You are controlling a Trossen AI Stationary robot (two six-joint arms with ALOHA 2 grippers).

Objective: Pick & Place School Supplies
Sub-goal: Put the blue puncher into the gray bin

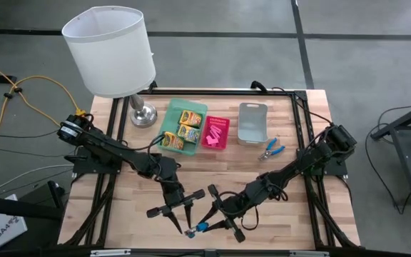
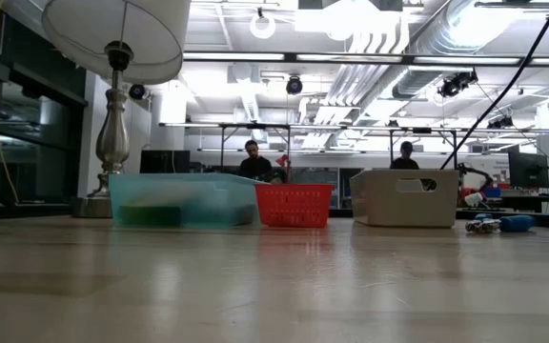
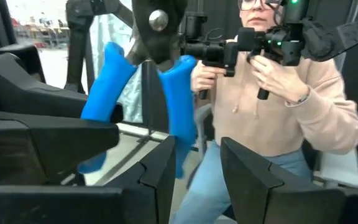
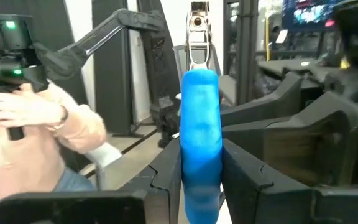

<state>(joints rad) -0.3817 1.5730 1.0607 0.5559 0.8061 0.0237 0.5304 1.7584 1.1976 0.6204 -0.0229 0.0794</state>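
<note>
Mid-handover, by the look of it; both arms meet high above the near edge of the table [image 1: 277,214], and the blue-handled tool [image 1: 200,228] hangs between them, off the wood.

Right gripper [image 1: 218,217]: closed on one blue handle; in the right wrist view the handle [image 4: 199,143] is pinched squarely between the two dark fingers, metal tip pointing away.

Left gripper [image 1: 179,212]: just beside the same tool; in the left wrist view the two blue handles [image 3: 179,112] stand splayed in front of its fingers [image 3: 160,180], one handle dropping into the gap; I cannot tell whether the pads press it or only bracket it, so don't count that as a grip.

Rest of the supplies: crayon boxes [image 1: 185,128] already in the green tray [image 1: 170,118]; pink erasers [image 1: 216,131] in the pink tray [image 1: 223,145]; second blue-handled tool [image 1: 270,150] lies on the table just beside the grey tray [image 1: 252,108], not yet collected; lamp [image 1: 113,53] stands at the far left corner. A person with a controller [image 3: 278,93] shows beyond the table.

Next move, my read: you need one gripper clearly owning the tool before the other lets go; confirm the right pads bite, then ease the left away; then carry it to the grey tray, which looks like its bin; watch the loose pivot, since the handles may swing and slip.
</note>
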